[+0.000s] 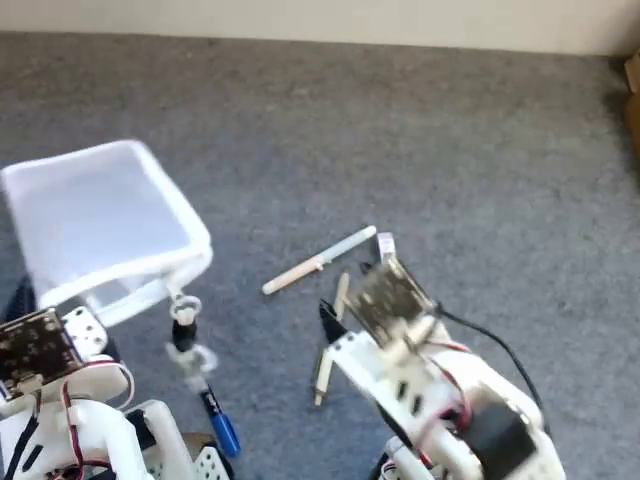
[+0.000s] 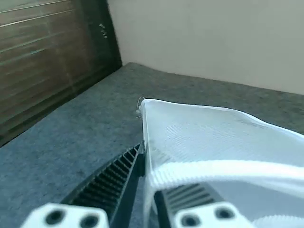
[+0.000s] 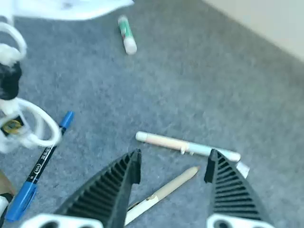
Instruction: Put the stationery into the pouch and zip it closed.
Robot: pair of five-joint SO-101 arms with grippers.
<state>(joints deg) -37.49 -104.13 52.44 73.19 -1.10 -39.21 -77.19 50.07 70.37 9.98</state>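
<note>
Left gripper (image 2: 145, 166) is clamped on the edge of the white mesh pouch (image 1: 100, 215) at the bench's (image 1: 450, 150) left, while right gripper (image 3: 174, 156), jaws apart, hangs over a beige pen (image 3: 164, 192) at centre, which could roll away if pinched off-centre.

1. The pouch (image 2: 213, 137) is white, see-through mesh with a ribbed zip edge. One edge is pinched in my left gripper (image 2: 145, 159), and its body spreads out ahead of the jaws.
2. A cream pen with a pale blue cap (image 3: 187, 146) lies flat, crosswise just beyond the parted tips of my right gripper (image 3: 174, 159).
3. A cream pencil (image 3: 164, 192) lies slantwise under that gripper, between its jaws.
4. A blue marker (image 3: 40, 173) lies flat, well off to the left of my right gripper.
5. A green-and-white glue stick (image 3: 126, 35) lies far ahead of my right gripper, near the pouch.
</note>
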